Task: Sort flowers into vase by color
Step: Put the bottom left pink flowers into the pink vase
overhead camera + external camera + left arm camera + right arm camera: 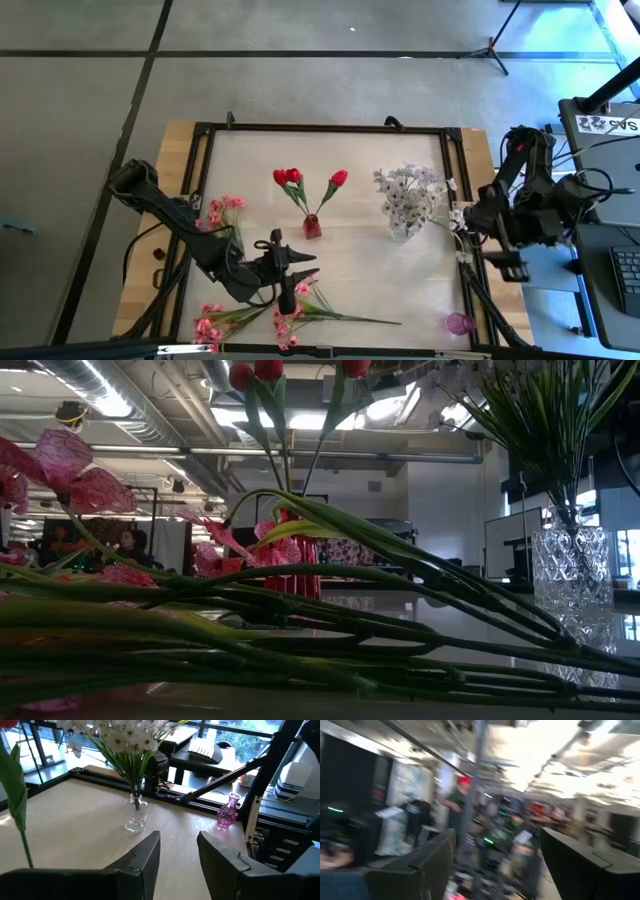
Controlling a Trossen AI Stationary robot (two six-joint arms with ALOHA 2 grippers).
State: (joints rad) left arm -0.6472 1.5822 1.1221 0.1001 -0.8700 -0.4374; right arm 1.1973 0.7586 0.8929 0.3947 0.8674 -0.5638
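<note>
A small red vase [312,227] stands at the middle of the surface [350,280] and holds three red tulips [289,177], two leaning one way and one [339,179] the other. Just beside it toward the right arm, a clear cut-glass vase [400,230] holds a full bunch of white sprigs [408,190]; the left wrist view shows their green stems packed into its neck [135,813]. A purple vase [459,323] stands empty at the near corner on the right arm's side, well apart from the other two. The pink sprays are not in any vase: one [225,210] lies near the left arm, and several more [290,318] lie in a loose pile along the near edge, their long stems crossing the low view [300,630]. The left end effector [288,268] hovers well above that pile, its fingers [145,857] narrowly apart and holding nothing. The right end effector [495,865] is raised off the surface's side edge, pointing into the room, its fingers wide apart and empty.
</note>
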